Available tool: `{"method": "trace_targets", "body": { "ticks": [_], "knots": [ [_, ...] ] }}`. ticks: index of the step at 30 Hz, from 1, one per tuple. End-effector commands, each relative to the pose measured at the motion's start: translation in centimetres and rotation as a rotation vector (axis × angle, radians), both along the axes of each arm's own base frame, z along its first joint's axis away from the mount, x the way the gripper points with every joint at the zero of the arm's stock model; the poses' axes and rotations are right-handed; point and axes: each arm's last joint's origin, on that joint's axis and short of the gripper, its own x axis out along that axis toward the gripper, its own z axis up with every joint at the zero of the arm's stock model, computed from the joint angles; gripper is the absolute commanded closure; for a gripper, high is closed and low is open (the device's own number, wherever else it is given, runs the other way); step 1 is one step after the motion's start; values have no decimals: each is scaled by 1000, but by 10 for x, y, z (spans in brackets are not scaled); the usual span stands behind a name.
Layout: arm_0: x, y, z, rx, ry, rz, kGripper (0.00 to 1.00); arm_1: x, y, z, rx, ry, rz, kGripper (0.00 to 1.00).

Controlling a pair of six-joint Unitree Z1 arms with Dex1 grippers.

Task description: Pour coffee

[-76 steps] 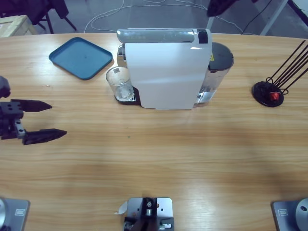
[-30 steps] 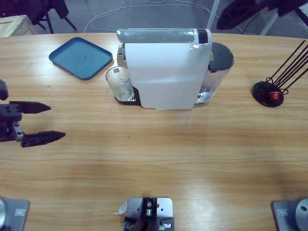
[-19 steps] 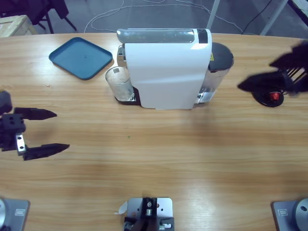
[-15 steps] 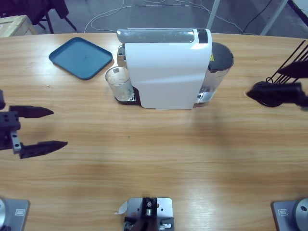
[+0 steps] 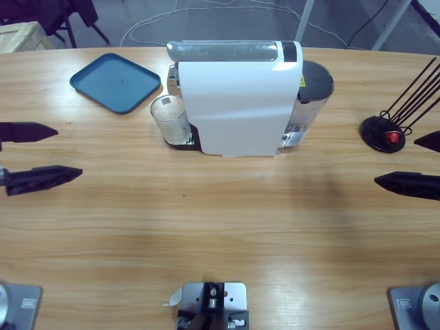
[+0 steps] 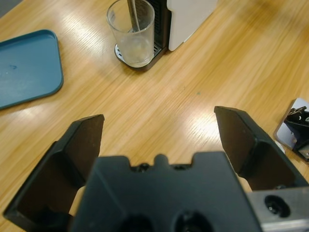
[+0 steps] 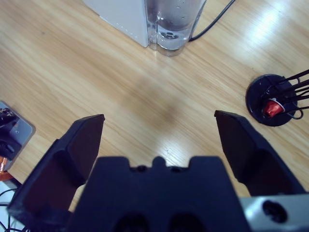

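Note:
A white coffee machine [image 5: 237,103] stands at the table's back middle, with a clear water tank [image 5: 313,89] on its right. A clear glass [image 5: 170,119] sits on its drip plate at the left; the left wrist view shows the glass [image 6: 131,31] far ahead. My left gripper [image 5: 69,151] hovers open at the left edge, well short of the glass and holding nothing. My right gripper [image 5: 396,161] is open at the right edge, its jaws bare. In the right wrist view the tank [image 7: 173,19] lies ahead of the right gripper [image 7: 159,130].
A blue tray [image 5: 115,82] lies at the back left, also seen as the tray [image 6: 26,67] in the left wrist view. A black wire capsule stand [image 5: 383,134] holding a red capsule [image 7: 269,107] sits beside the right gripper. A power cable [image 7: 215,19] runs from the machine.
The right gripper has swept down from the top right to the right edge near the capsule stand. The left gripper drew back left and its jaws stayed open.

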Motion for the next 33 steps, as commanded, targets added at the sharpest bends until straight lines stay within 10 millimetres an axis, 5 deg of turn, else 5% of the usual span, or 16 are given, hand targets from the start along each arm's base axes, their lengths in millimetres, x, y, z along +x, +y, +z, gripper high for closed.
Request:
{"method": "trace_targets", "body": {
  "ticks": [1,10,33],
  "knots": [
    [3,3,-1,11,18,35,0,1,1,-11,-39,28,9,4],
    [11,2,21,-22,-42,56,0,3,2,-12,-43,32,7,4],
    [19,1,36,-16,-32,72,0,4,1,-12,-67,39,-21,9]
  ]
}}
